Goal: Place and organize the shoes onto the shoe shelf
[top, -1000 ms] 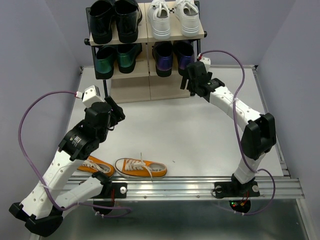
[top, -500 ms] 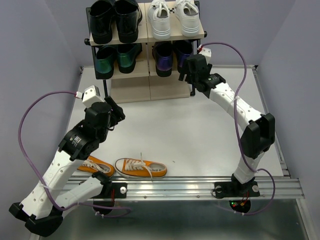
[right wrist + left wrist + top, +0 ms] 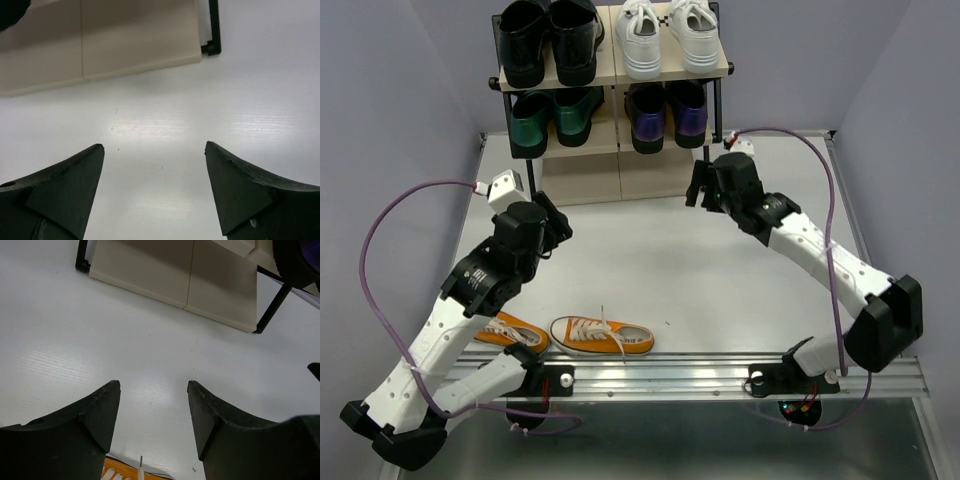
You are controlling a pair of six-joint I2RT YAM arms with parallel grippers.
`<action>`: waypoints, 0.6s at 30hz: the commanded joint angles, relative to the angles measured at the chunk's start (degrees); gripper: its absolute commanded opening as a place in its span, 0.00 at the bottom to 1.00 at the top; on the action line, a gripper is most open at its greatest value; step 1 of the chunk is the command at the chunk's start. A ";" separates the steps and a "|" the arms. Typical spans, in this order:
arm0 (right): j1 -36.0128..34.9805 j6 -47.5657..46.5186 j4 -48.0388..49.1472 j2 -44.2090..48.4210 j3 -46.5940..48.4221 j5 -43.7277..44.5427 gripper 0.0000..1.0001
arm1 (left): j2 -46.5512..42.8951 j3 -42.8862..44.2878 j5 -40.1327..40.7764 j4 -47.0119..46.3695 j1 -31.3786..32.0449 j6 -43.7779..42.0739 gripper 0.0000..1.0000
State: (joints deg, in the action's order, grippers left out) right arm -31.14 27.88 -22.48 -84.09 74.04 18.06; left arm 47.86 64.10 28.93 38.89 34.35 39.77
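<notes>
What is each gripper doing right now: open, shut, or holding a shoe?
Left gripper: open, holding nothing.
Right gripper: open, holding nothing.

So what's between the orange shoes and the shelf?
Only bare table lies between the orange shoes and the shelf, as the top view shows; the left gripper hovers open above it.

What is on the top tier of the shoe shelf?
A shiny black pair on the left, white sneakers on the right. They cover most of the top board; its rear cannot be seen.
</notes>
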 commanded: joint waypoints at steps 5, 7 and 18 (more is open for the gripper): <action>-14.90 -4.32 1.74 9.03 -11.97 -10.22 0.89 | 1.01 1.55 3.32 -0.40 -0.33 -0.39 0.67; -19.55 -5.89 1.56 9.65 -14.35 -13.39 0.89 | 1.19 2.00 3.85 -0.05 -0.33 -0.48 0.67; -36.97 -10.21 -0.11 3.86 -18.75 -19.36 0.92 | 2.33 1.65 4.12 -0.66 -0.33 -0.13 0.67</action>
State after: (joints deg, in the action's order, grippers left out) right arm -65.80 19.44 -23.81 -78.08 56.14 2.44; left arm 49.74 64.10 31.46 38.96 34.33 39.86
